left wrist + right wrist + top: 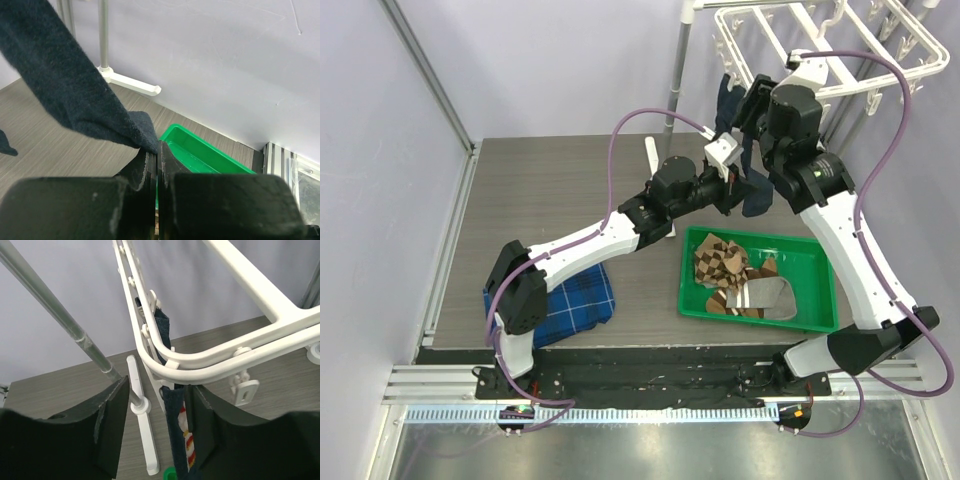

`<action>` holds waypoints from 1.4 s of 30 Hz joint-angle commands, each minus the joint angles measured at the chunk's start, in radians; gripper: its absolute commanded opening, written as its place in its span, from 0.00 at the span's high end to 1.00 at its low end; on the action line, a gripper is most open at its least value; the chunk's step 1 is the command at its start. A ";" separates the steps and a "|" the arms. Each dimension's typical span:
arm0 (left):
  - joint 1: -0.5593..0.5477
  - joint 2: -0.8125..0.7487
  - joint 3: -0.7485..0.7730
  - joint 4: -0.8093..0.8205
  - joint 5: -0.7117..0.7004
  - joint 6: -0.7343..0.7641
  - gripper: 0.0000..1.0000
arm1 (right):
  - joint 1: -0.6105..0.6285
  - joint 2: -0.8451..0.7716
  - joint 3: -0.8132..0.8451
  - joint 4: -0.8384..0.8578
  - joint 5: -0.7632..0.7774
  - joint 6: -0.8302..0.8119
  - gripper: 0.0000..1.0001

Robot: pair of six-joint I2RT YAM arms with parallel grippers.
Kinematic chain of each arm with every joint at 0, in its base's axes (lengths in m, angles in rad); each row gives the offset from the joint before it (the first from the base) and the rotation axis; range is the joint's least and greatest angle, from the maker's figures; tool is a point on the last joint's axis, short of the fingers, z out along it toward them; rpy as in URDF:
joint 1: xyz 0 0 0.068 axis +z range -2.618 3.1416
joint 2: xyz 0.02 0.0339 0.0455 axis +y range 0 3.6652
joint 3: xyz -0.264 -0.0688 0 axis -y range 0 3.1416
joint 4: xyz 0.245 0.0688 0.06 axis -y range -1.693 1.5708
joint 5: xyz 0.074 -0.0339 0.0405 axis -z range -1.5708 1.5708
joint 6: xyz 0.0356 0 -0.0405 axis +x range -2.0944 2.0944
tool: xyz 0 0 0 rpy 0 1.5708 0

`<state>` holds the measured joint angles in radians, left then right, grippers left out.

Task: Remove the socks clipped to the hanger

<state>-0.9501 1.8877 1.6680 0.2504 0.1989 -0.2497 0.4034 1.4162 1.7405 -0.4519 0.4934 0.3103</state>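
The sock (75,90) hangs straight down from the hanger (250,282). The left gripper (157,150) pinches its low end, and the right gripper (157,410), spread, straddles its clipped top.

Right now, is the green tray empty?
No, the top view shows several socks lying in the tray.

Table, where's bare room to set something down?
The widest bare patch of the table runs from the left wall to the pole stand's foot, behind the plaid cloth. Crowded: the tray with socks, and under the hanger, where the left arm and right arm meet.
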 commanded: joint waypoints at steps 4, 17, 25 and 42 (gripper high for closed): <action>-0.009 -0.024 0.035 0.023 0.056 0.049 1.00 | -0.001 0.026 0.106 -0.068 -0.007 0.033 0.40; -0.010 -0.021 0.007 0.033 0.096 0.092 1.00 | -0.001 0.041 0.070 0.031 0.037 -0.056 0.34; -0.009 -0.007 0.021 0.036 0.097 0.084 1.00 | 0.000 0.053 -0.010 0.154 0.096 -0.066 0.42; -0.009 0.002 -0.020 0.069 0.040 0.076 1.00 | -0.001 0.027 0.022 0.154 0.099 -0.033 0.99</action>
<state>-0.9485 1.8877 1.6634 0.2646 0.2501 -0.1757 0.4084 1.4727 1.6943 -0.3454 0.5774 0.2386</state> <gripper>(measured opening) 0.017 0.158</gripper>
